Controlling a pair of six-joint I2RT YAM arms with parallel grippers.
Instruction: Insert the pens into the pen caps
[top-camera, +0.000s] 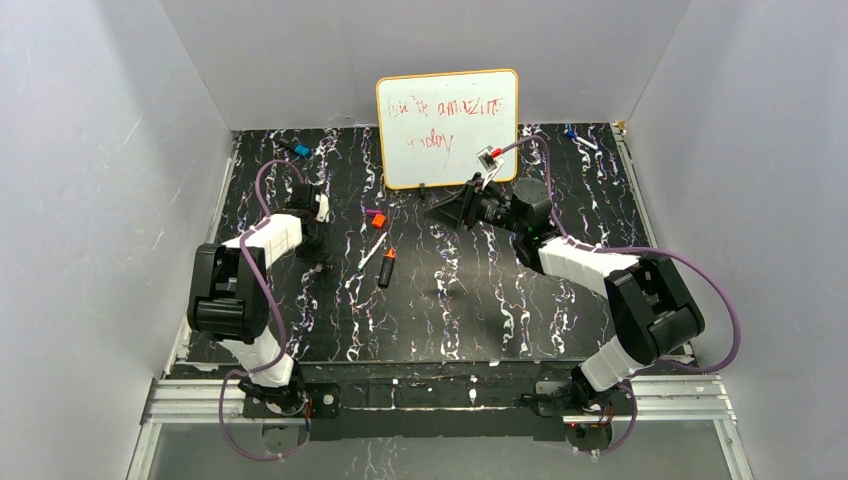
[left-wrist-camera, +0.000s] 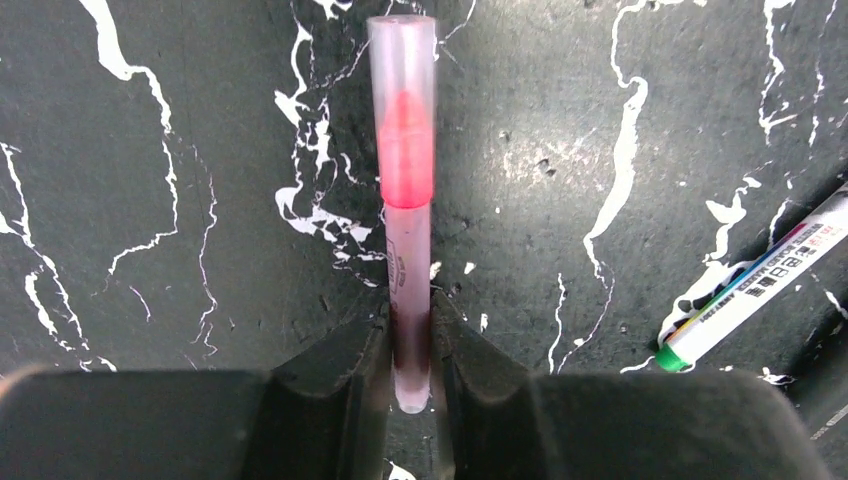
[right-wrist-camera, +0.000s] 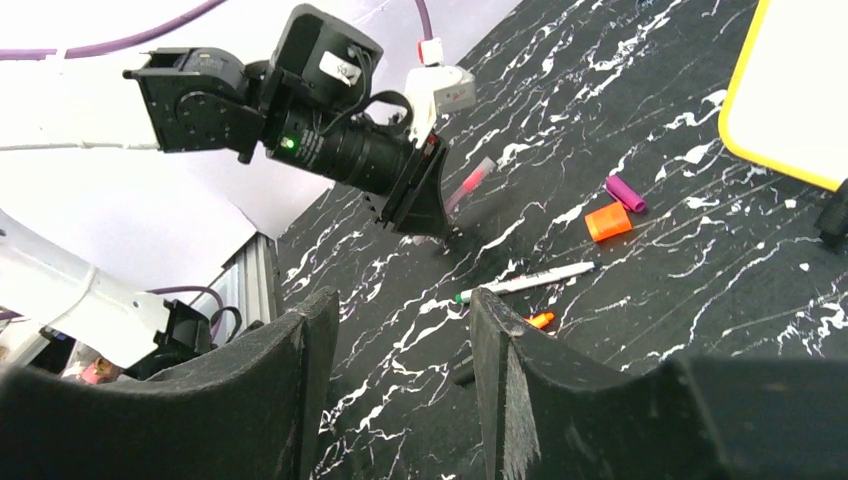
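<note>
My left gripper (left-wrist-camera: 410, 320) is shut on the lower end of a slim pale pink pen (left-wrist-camera: 408, 200). The pen's far end is wider and translucent with pink inside, like a cap over the tip. The right wrist view shows the same pen (right-wrist-camera: 470, 183) held just above the mat. My right gripper (right-wrist-camera: 405, 310) is open and empty, raised, and faces the left gripper (top-camera: 314, 235). On the mat between them lie a purple cap (right-wrist-camera: 627, 193), an orange cap (right-wrist-camera: 608, 222), a slim white pen (right-wrist-camera: 525, 283) and a black marker with an orange end (top-camera: 386, 268).
A whiteboard (top-camera: 447, 128) with an orange rim stands at the back centre. Blue-tipped pens lie at the back left (top-camera: 300, 150) and back right (top-camera: 578, 137). Grey walls close in the black marbled mat (top-camera: 470, 310) on three sides.
</note>
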